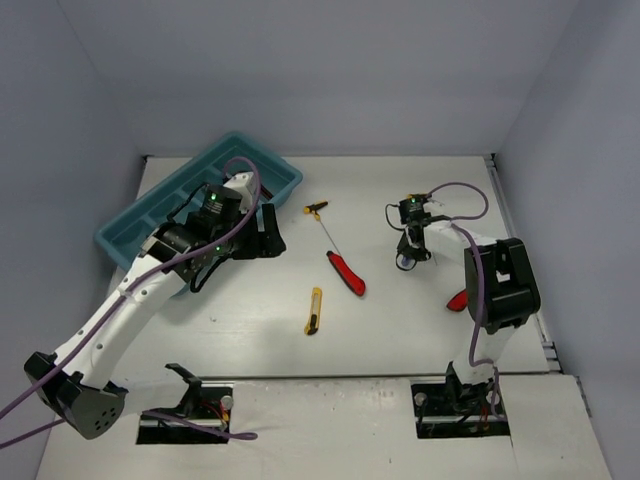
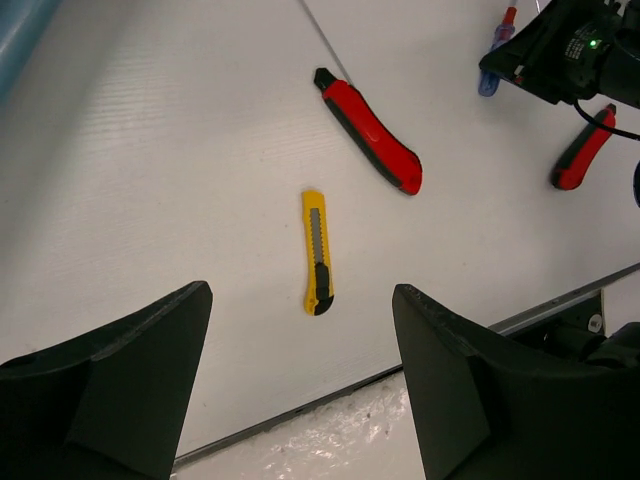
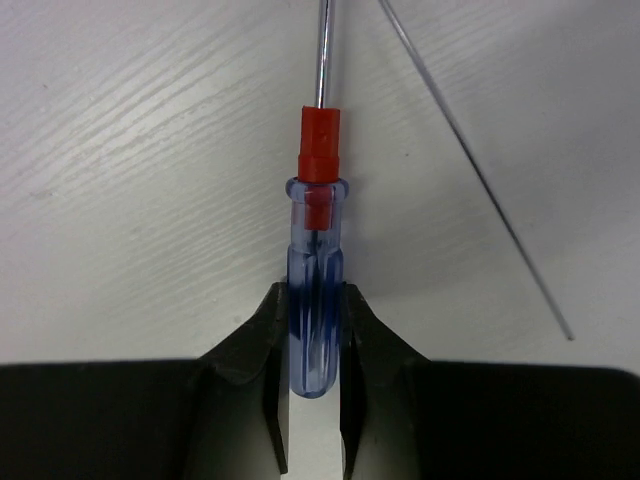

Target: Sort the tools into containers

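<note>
A blue screwdriver (image 3: 316,240) with a clear handle and red collar lies on the white table, and my right gripper (image 3: 314,292) is shut on its handle, both fingers pressing its sides. From above, that gripper (image 1: 409,256) stands at the table's right centre. My left gripper (image 2: 300,295) hangs open and empty above the table, next to the teal tray (image 1: 130,228). Below and ahead of it lie a yellow utility knife (image 2: 317,252) and a red utility knife (image 2: 370,132). A yellow-black T-handle driver (image 1: 316,208) lies mid-table. The left arm hides much of the tray's inside.
A second red knife (image 1: 458,299) lies by the right arm's forearm. The tray sits slanted at the back left corner near the wall. The table's front edge (image 2: 420,365) runs just beyond the yellow knife in the left wrist view.
</note>
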`<state>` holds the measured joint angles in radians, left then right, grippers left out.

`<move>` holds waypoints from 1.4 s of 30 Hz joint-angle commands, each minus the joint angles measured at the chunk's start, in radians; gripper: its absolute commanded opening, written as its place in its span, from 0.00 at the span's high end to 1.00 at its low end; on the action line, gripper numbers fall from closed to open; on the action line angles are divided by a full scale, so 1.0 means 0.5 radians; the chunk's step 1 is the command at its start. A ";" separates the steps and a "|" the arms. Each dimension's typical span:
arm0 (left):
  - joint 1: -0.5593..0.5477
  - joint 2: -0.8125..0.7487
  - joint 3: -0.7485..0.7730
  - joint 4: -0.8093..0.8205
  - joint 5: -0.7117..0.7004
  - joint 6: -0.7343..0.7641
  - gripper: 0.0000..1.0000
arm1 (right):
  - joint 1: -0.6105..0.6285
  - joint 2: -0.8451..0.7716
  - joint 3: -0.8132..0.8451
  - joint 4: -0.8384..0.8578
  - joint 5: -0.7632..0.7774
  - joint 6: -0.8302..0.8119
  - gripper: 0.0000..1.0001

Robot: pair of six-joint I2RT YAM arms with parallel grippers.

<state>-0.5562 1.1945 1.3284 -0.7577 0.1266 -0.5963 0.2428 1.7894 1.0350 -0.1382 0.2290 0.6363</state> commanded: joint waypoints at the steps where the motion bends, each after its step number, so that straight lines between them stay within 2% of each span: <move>1: -0.014 -0.108 0.052 0.061 -0.075 -0.036 0.30 | 0.028 -0.023 0.018 0.031 0.018 -0.073 1.00; 6: -0.041 0.007 0.142 0.069 -0.048 -0.022 0.30 | 0.219 -0.277 0.013 0.044 -0.105 -0.329 1.00; 13: -0.164 0.260 0.306 0.130 0.008 -0.052 0.30 | 0.267 -0.733 -0.105 0.052 -0.475 -0.454 1.00; 19: -0.231 0.379 0.347 0.348 0.102 -0.160 0.30 | 0.289 -1.047 -0.171 0.063 -0.870 -0.617 1.00; 26: -0.347 0.593 0.474 0.645 0.148 -0.255 0.30 | 0.373 -1.421 -0.213 0.152 -1.100 -0.747 1.00; 33: -0.401 0.743 0.504 0.992 0.208 -0.400 0.30 | 0.436 -1.518 -0.194 0.225 -1.219 -0.737 1.00; 39: -0.471 0.753 0.456 1.289 0.176 -0.460 0.30 | 0.464 -1.537 -0.198 0.255 -1.238 -0.699 1.00; 42: -0.482 0.786 0.450 1.314 0.150 -0.484 0.30 | 0.476 -1.547 -0.196 0.258 -1.252 -0.687 1.00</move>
<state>-0.7803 1.6081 1.5253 -0.2505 0.2140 -0.8005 0.4667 1.0386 0.9199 -0.0969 -0.3614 0.2866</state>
